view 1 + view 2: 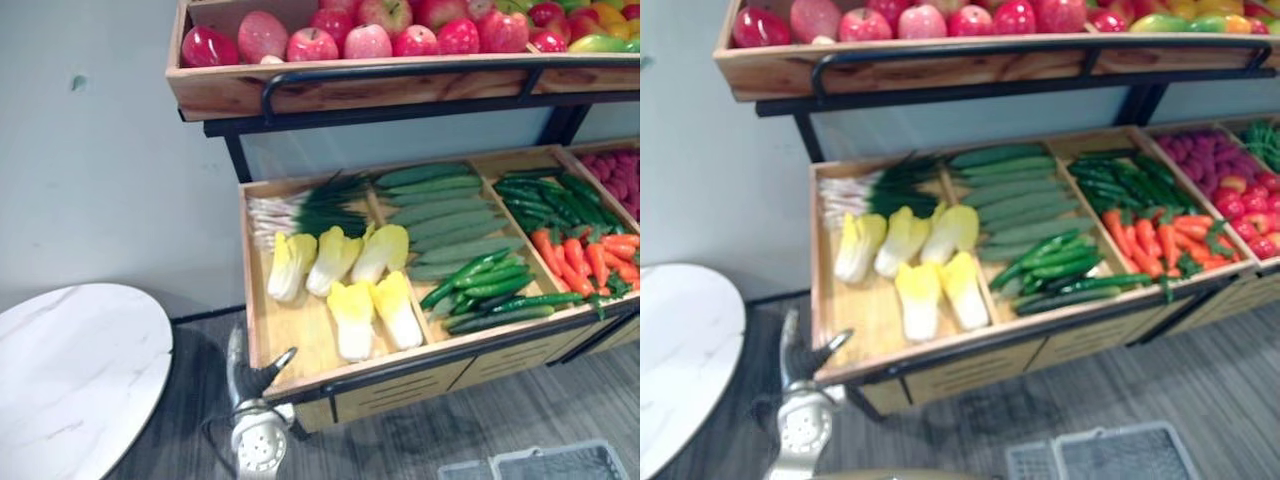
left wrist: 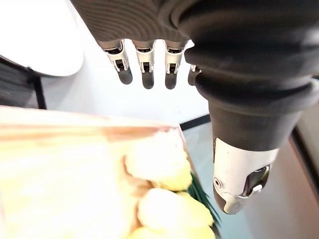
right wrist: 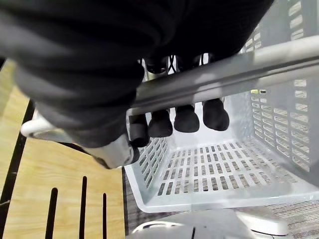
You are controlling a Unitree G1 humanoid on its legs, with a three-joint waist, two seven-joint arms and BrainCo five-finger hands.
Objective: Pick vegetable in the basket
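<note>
The lower wooden tray (image 1: 300,385) holds several yellow-white cabbages (image 1: 340,270), spring onions (image 1: 300,210), cucumbers (image 1: 440,215), green peppers (image 1: 480,285) and carrots (image 1: 585,255). My left hand (image 1: 255,375) hovers at the tray's front left corner, open and holding nothing. In the left wrist view its straight fingers (image 2: 144,64) and thumb (image 2: 239,184) are clear of the cabbages (image 2: 159,169). My right hand (image 3: 187,117) is curled round the handle (image 3: 239,69) of an empty grey plastic basket (image 3: 224,169). That basket (image 1: 545,462) hangs low at the right, in front of the stand.
An upper wooden shelf (image 1: 300,90) carries red apples (image 1: 370,35) and overhangs the back of the tray. A round white marble table (image 1: 70,370) stands at the left. Purple and red produce (image 1: 1230,180) fills the bin to the right.
</note>
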